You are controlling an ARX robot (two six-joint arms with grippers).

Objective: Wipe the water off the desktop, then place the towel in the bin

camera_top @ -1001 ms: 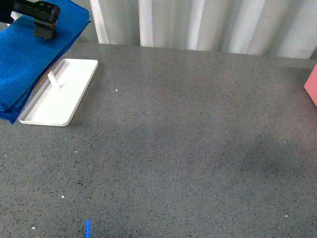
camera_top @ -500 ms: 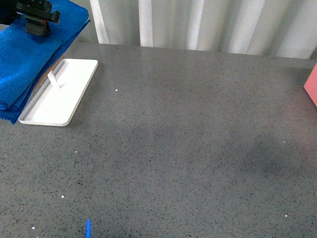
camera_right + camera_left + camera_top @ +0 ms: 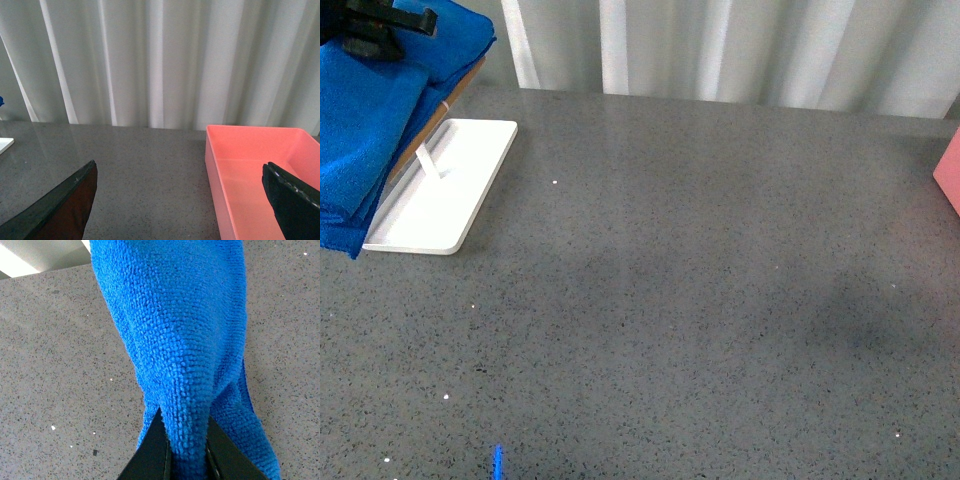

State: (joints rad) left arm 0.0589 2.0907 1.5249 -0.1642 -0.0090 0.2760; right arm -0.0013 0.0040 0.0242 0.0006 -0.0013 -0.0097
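Note:
The bright blue fluffy towel (image 3: pixel 370 120) hangs at the far left of the front view, draped over the white tray's raised bar. My left gripper (image 3: pixel 365 38) holds it from above, shut on a bunched fold. In the left wrist view the towel (image 3: pixel 175 330) fills the middle and is pinched between the black fingers (image 3: pixel 150 452), with the speckled grey desktop (image 3: pixel 60 365) below. The desktop (image 3: pixel 700 280) spreads across the front view; no water shows on it. The salmon-pink bin (image 3: pixel 250 175) stands beside my open right gripper (image 3: pixel 182 200), whose fingers hold nothing. Only the bin's corner (image 3: pixel 950 170) shows at the front view's right edge.
A white flat tray (image 3: pixel 450 190) with a slanted wooden bar lies at the desktop's left, partly under the towel. White pleated curtains (image 3: pixel 720 45) close off the far side. A small blue speck (image 3: pixel 497 460) lies near the front edge.
My left gripper has risen and drifted left with the towel, lifting its upper fold; the cloth now covers less of the tray.

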